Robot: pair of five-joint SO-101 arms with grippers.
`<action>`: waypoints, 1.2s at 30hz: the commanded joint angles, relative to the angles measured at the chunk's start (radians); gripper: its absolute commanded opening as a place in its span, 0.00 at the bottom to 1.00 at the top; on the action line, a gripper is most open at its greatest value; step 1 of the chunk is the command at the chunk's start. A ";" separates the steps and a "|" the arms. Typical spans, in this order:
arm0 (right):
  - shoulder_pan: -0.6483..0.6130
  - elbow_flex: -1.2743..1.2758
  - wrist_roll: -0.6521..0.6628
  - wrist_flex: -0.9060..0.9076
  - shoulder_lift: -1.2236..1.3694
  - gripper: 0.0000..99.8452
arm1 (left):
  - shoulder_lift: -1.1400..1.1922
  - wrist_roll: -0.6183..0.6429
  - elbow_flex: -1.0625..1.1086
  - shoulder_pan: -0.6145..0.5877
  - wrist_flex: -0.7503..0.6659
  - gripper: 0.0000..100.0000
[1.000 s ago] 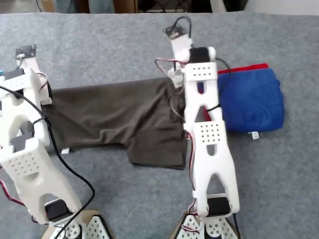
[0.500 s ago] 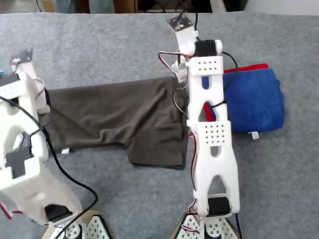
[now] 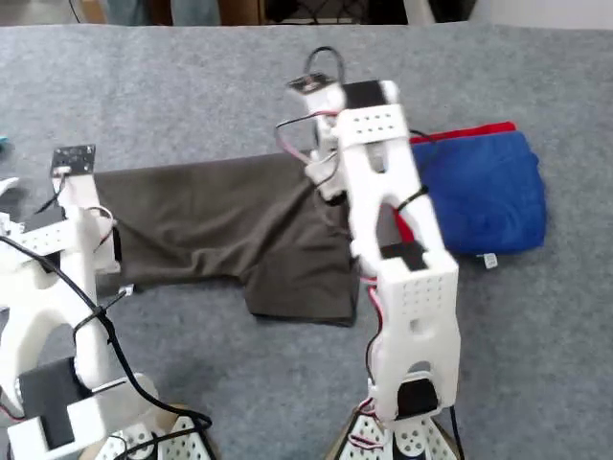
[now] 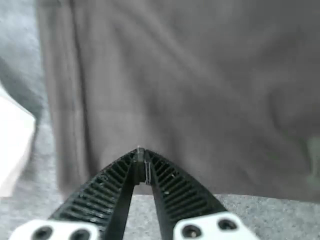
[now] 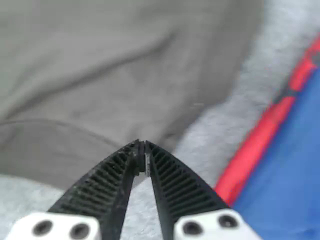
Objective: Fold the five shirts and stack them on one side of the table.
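Observation:
A dark olive shirt [image 3: 220,225] lies spread on the grey table, with one flap reaching toward the front edge. At the right, a folded blue shirt [image 3: 484,192] rests on a red one [image 3: 479,129]. My left gripper [image 4: 140,159] is shut and holds nothing; it hovers just above the olive shirt [image 4: 200,90] near its left hem. My right gripper [image 5: 141,152] is also shut and empty, over the olive shirt's [image 5: 100,75] right edge, with the red [image 5: 260,150] and blue [image 5: 295,165] shirts close beside it.
The grey felt table [image 3: 192,86] has free room along the back and at the front right. The left arm [image 3: 57,278] stands at the table's left edge and the right arm [image 3: 402,278] runs up the middle, between the olive shirt and the stack.
The left arm has drawn back toward the front, its wrist now over the shirt's left edge. The right arm has moved toward the front over the shirt's right edge. The shirts have not moved.

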 commanded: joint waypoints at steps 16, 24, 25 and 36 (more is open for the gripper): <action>0.110 0.377 0.069 -0.212 -0.087 0.01 | 0.167 0.025 -0.028 -0.007 -0.075 0.03; 0.118 0.317 0.087 -0.144 -0.101 0.01 | 0.167 0.023 -0.028 -0.007 -0.075 0.03; 0.103 0.292 0.087 -0.112 -0.116 0.01 | 0.167 0.023 -0.028 -0.007 -0.075 0.03; 0.012 0.232 0.021 -0.169 -0.156 0.01 | 0.167 0.025 -0.027 -0.005 -0.075 0.03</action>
